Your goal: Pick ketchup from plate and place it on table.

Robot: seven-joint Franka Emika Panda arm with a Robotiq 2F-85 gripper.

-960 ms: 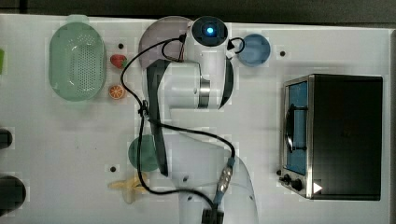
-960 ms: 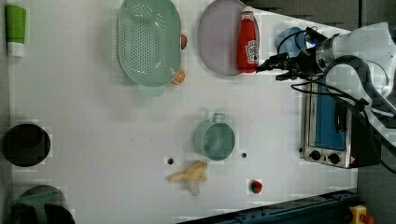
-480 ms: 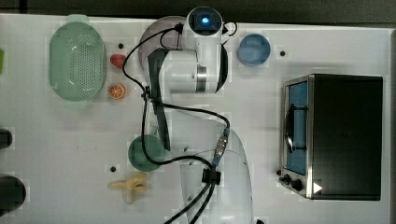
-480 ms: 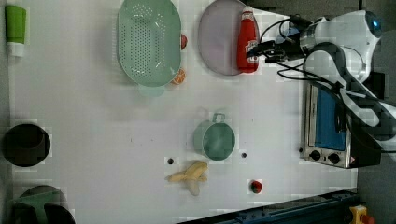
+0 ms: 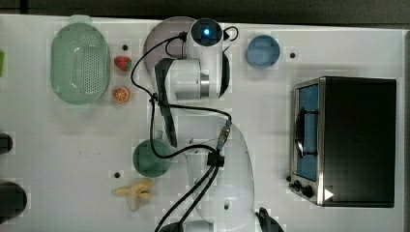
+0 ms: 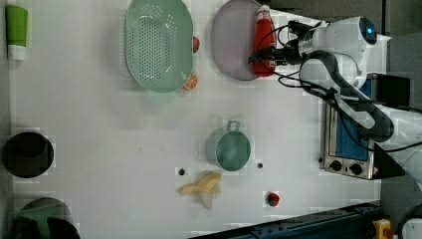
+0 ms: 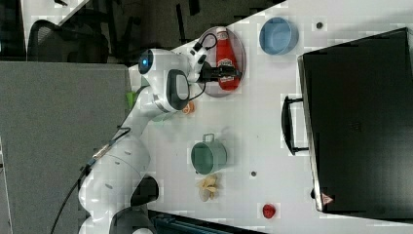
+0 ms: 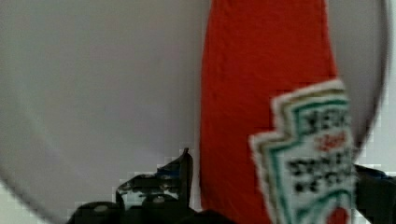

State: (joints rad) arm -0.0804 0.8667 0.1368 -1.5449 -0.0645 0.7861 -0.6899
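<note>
Ketchup, a slim red squeeze bottle with a white cap and a printed label (image 6: 262, 45), lies flat on the large round mauve-grey plate (image 6: 231, 42) at the upper middle of the left view, along the plate's right edge. Its long axis runs up and down that frame, cap toward the top. The right view shows the same: bottle (image 7: 225, 61) lengthwise on the plate (image 7: 241, 63) near the upper centre, cap uppermost.

The arm's black gripper (image 6: 266, 55) comes in from the left view's right, crossing the bottle's lower body at about a right angle to its length. Its fingers stand apart — one dark finger (image 8: 184, 170) sits on one side of the red body (image 8: 261, 116) in the wrist view, another dark part on the far side past the label, so the bottle lies between them. Whether either finger touches it cannot be told.

The coming move, by my judgement, turns on this crosswise fit — closing across the narrow width, not along the length — before lifting toward bare white tabletop (image 6: 99, 149), which lies lower in the left view.
</note>
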